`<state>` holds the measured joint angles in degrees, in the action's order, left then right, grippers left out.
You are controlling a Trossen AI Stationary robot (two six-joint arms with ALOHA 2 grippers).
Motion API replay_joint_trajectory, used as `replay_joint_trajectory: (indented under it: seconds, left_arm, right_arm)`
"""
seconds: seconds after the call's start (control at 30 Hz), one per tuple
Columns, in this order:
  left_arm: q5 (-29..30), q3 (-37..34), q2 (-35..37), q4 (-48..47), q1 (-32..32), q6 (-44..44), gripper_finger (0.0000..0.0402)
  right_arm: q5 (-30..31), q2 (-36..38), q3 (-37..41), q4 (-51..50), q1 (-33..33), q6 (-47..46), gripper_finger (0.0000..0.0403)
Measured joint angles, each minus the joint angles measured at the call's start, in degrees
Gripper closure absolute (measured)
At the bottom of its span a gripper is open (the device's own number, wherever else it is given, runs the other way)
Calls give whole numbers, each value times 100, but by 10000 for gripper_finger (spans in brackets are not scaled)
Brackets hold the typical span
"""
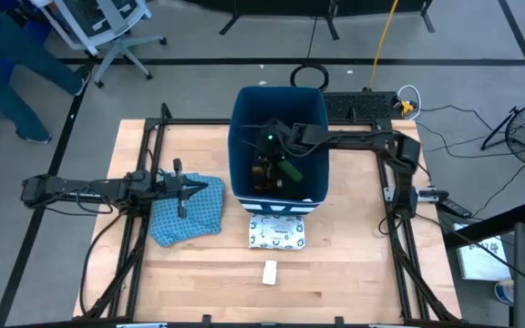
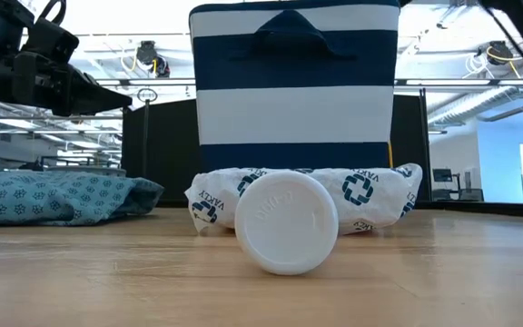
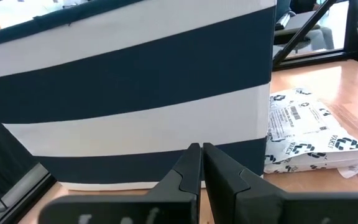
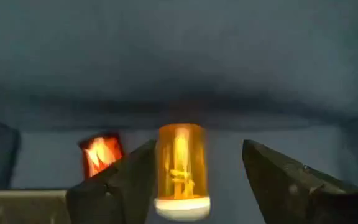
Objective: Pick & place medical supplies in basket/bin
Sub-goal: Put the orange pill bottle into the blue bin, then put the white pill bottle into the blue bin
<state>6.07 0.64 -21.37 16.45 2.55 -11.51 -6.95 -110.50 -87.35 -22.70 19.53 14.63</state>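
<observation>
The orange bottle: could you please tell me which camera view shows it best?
The right wrist view: the orange bottle stands between the open right hand fingers, inside the bin. The high view shows it only small in the bin, near a green item; the low and left wrist views show the bin's outside only.

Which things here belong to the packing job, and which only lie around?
Job: blue bin; orange bottle inside it, between the open right tool's fingers; red bottle inside; patterned packet; white bottle.
Lying about: blue cloth, under the shut left tool.
</observation>
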Motion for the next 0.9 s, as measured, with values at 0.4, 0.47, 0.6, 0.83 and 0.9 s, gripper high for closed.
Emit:
replay_joint_trajectory:
  seconds: [0.4, 0.47, 0.6, 0.83, 0.9]
  left_arm:
    - [-2, 2, 1, -33, 0, 0, 380]
    - [-2, 2, 0, -37, 0, 4, 380]
    - [-4, 2, 0, -37, 0, 27, 380]
    - [-4, 2, 0, -37, 0, 24, 380]
    - [-4, 2, 0, -37, 0, 22, 380]
  right_arm:
    - [561, 2384, -2, -319, -127, -119, 173]
    - [554, 2843, -2, -428, -187, -192, 179]
    - [549, 3756, 8, -755, -371, -181, 204]
    - [368, 5227, 925, -747, -753, -361, 317]
    - [115, 5579, 1394, -655, -813, -390, 363]
